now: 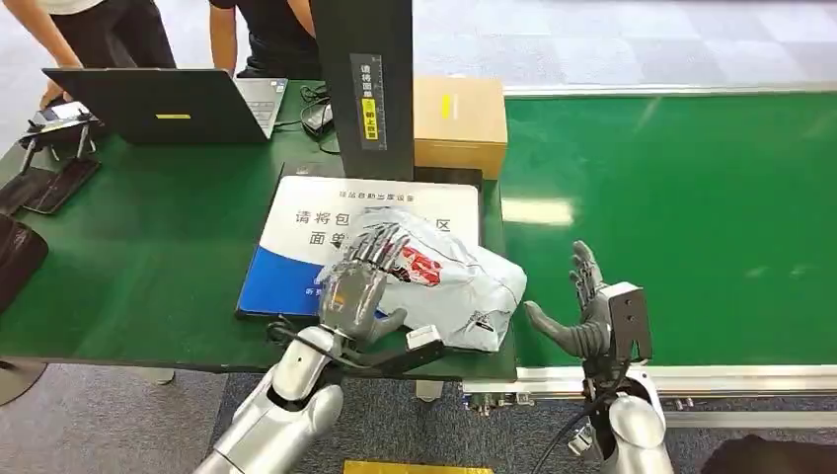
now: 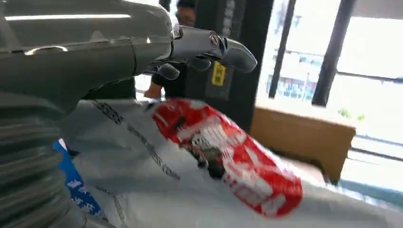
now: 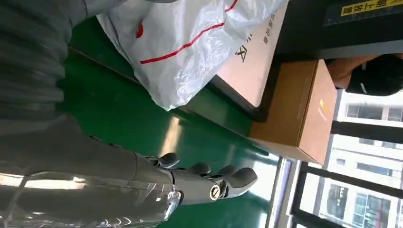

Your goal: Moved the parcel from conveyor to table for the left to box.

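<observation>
I see the white plastic parcel lying on the blue-and-white printed mat at the table's edge, beside the green conveyor. My left hand is moving at its left end, fingers stretched out to the left of the red label, not closed around it. My right hand stands just beside the parcel over the belt, fingers spread, holding nothing.

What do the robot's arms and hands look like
Both arms are rounded, shiny silver shells. The left hand is grey metal with darker fingers, a black bracket with a white block at its wrist. The right hand is dark grey, with a boxy camera module beside it and black cable running down the forearm. Wrist views show grey ribbed covers.
</observation>
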Robot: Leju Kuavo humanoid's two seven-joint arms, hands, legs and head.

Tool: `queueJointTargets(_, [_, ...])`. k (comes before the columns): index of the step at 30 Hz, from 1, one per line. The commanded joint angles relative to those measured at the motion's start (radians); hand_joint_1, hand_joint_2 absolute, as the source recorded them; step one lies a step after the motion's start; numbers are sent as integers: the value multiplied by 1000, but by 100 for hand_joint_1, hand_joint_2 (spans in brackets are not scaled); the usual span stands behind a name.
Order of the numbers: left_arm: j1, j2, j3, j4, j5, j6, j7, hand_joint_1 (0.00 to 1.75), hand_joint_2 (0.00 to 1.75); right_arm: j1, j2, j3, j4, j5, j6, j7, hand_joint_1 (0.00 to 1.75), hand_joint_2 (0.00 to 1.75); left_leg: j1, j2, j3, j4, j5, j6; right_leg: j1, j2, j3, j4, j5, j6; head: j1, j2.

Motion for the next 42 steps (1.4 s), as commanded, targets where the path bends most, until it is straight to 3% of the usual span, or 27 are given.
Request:
queueJointTargets(1, [-157,23,-67,223,78,-128,16,0,175,-36,-2,6,95,0,-3,-11,0,175,1,-1,4,-1,0,-1,1,1,4,-1,0,-1,0,0])
queueJointTargets(9, [-175,23,-73,259,95,-157,30,0,175,-30,1,-4,90,-4,-8,-13,0,175,1,0,4,-1,-1,-1,0,2,4,-1,0,-1,0,0])
queueJointTargets(13, [-223,14,-80,332,68,-102,75,0,175,-12,6,-30,70,-6,-16,-13,0,175,1,-1,5,-1,-1,-1,1,1,5,-1,-1,-2,0,0])
queueJointTargets(21, [-256,-7,-45,391,52,-147,194,0,175,29,32,-59,33,13,-26,-4,0,175,1,-2,5,-1,-1,-1,1,1,5,-1,-1,-1,0,0])
queueJointTargets(22, [-262,-8,-34,397,63,-146,192,12,175,33,38,-63,22,21,-25,1,0,175,1,-2,3,-1,-1,-1,1,0,3,-1,-1,-1,0,0])
queueJointTargets(23, [-264,-8,-32,399,65,-144,192,129,175,33,39,-65,20,23,-25,3,0,175,1,-2,4,0,-1,-1,1,1,4,-1,-1,-2,0,0])
queueJointTargets(24, [-266,-7,-28,404,68,-139,193,175,175,32,41,-68,18,28,-23,8,0,175,1,-1,4,-1,-1,-1,1,1,4,-1,-1,-1,0,0])
queueJointTargets(42, [-222,7,7,359,88,-84,177,175,175,1,30,-60,68,28,-16,8,0,175,1,1,7,-2,-1,-1,1,4,6,-2,-1,-2,0,0])
